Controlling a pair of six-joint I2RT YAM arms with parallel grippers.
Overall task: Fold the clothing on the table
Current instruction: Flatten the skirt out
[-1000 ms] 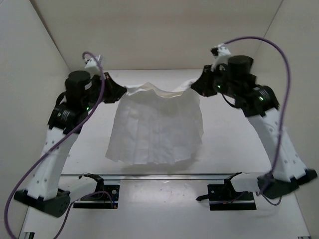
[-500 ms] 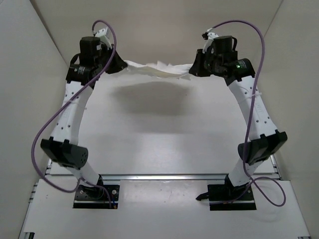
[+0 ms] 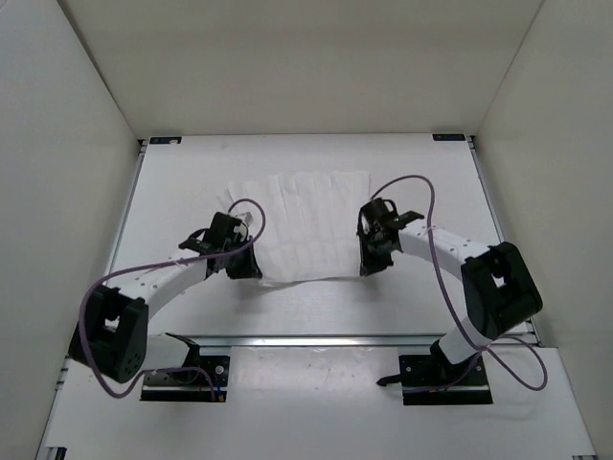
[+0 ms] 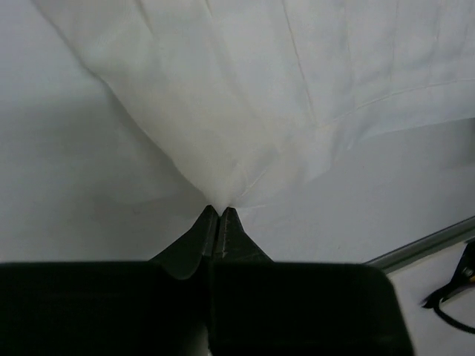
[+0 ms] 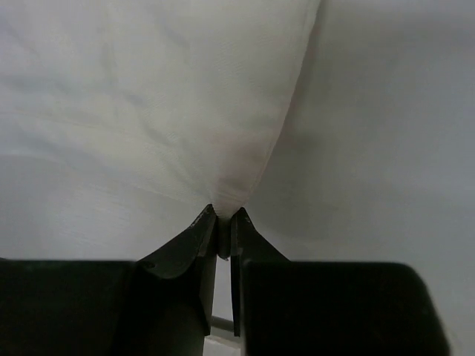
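The left gripper (image 4: 219,216) has its jaws pressed almost together on a pinch of the clothing (image 3: 306,216). In the left wrist view the white fabric gathers into a point at the fingertips and fans out from there in soft folds. The right gripper (image 5: 223,220) is likewise nipped down to a narrow slit on the fabric. A rounded fold of the fabric's edge runs straight into its tips.

From above, both grippers sit low at the clothing's near edge, the left at the near-left corner and the right at the near-right corner. That edge sags in a shallow curve between them. The rest of the clothing lies spread on the middle of the table (image 3: 182,182), its parallel creases running from near to far. Its far edge stops short of the table's back edge. Bare table shows on either side of it and in the strip between its near edge and the metal rail (image 3: 316,340) in front. Both arms reach in from their bases, bent low over the table.
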